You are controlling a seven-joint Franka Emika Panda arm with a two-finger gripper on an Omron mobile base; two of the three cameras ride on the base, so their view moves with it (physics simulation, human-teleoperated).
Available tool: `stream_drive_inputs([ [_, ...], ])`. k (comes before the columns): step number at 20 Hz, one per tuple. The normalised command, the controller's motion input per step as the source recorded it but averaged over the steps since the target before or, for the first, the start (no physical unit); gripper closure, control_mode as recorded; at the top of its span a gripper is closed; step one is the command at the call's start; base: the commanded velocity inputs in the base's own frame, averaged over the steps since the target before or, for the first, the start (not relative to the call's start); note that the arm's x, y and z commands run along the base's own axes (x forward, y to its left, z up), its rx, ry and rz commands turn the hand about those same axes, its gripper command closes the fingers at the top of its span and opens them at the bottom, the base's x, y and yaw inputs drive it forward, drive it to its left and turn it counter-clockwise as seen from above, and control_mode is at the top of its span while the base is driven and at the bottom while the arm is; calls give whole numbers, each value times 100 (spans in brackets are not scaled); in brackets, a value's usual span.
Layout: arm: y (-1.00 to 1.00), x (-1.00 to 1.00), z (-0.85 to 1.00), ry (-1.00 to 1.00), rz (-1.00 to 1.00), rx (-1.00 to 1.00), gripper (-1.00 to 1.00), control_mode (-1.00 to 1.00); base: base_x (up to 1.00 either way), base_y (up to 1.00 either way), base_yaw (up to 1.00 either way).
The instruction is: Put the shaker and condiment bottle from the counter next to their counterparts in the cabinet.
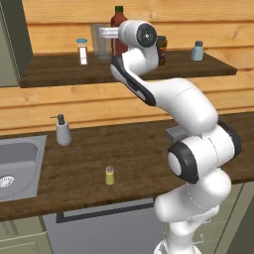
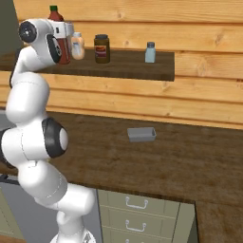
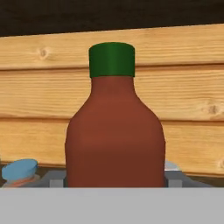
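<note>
- The arm reaches up to the shelf (image 1: 59, 74), its hand level with the red bottle (image 1: 118, 34).
- The tool (image 3: 114, 181) sits at the bottle's body in the hand view; grey fingers (image 3: 175, 178) show on either side of the body, close against it.
- Jaws stand partly apart, spanning the bottle; whether they press on it or stand just clear I cannot tell.
- The bottle stands upright, green cap on top, plank wall behind.
- In the left base view the hand covers most of the bottle; only the neck and cap rise above it.
- The cream bottle (image 1: 83, 51) with a whitish cap stands on the shelf, right of the red bottle, near it in the right base view.
- A brown jar (image 2: 101, 48) stands on the shelf to the right of the red bottle.
- The blue shaker (image 1: 197, 51) stands further right on the shelf, well apart from the red bottle.
- The yellow-green shaker (image 1: 109, 175) stands upright on the surface (image 1: 139, 154) below, near its front edge, right of the sink (image 1: 20, 166).
- A grey pump dispenser (image 1: 62, 131) stands at the back of the surface, beside the sink.
- A small grey tray (image 2: 141, 134) lies on the surface right of the arm.
</note>
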Motion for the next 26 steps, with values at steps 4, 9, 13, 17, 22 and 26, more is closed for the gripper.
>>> stream_drive_inputs([
  [4,0,-18,0,0,-1,0,-100,-100,0,0,0],
  [9,0,-6,0,0,-2,0,-100,-100,0,0,0],
  [13,0,-52,0,0,-2,0,-100,-100,0,0,0],
  [17,0,-97,0,0,-1,2,-100,-100,0,0,0],
  [22,0,-100,0,0,-6,2,-100,-100,0,0,0],
  [26,0,-99,-1,0,-16,0,-100,-100,0,0,0],
])
